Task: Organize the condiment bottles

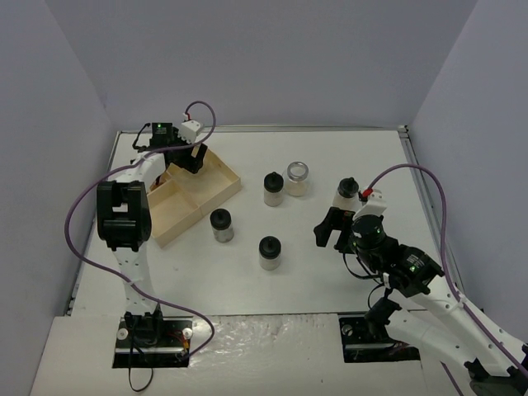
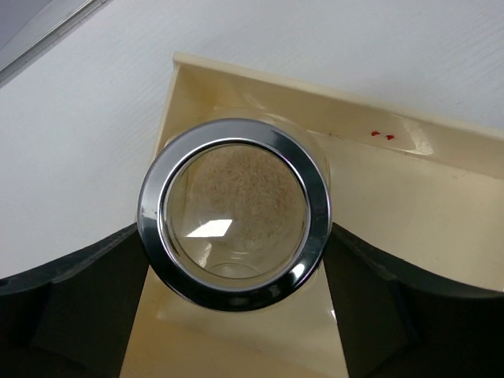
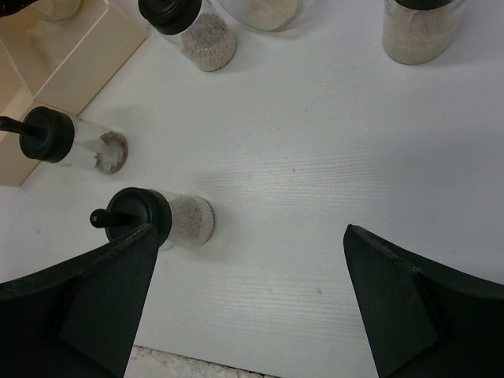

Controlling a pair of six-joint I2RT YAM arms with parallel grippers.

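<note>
My left gripper (image 1: 188,157) reaches into the far corner of the pale wooden tray (image 1: 216,191). In the left wrist view it (image 2: 235,236) is open around a wide jar with a silver-rimmed clear lid (image 2: 234,213), in a tray compartment (image 2: 378,197). Several black-capped jars stand on the table (image 1: 221,224) (image 1: 270,252) (image 1: 273,188) (image 1: 347,196), and a second silver-lidded jar (image 1: 297,178). My right gripper (image 1: 332,231) is open and empty over bare table (image 3: 250,236); a black-capped jar (image 3: 157,216) stands by its left finger. No pink or yellow-green cap shows.
The tray sits at the table's far left, its corner showing in the right wrist view (image 3: 55,75). Purple cables loop off both arms. Grey walls close in the table on three sides.
</note>
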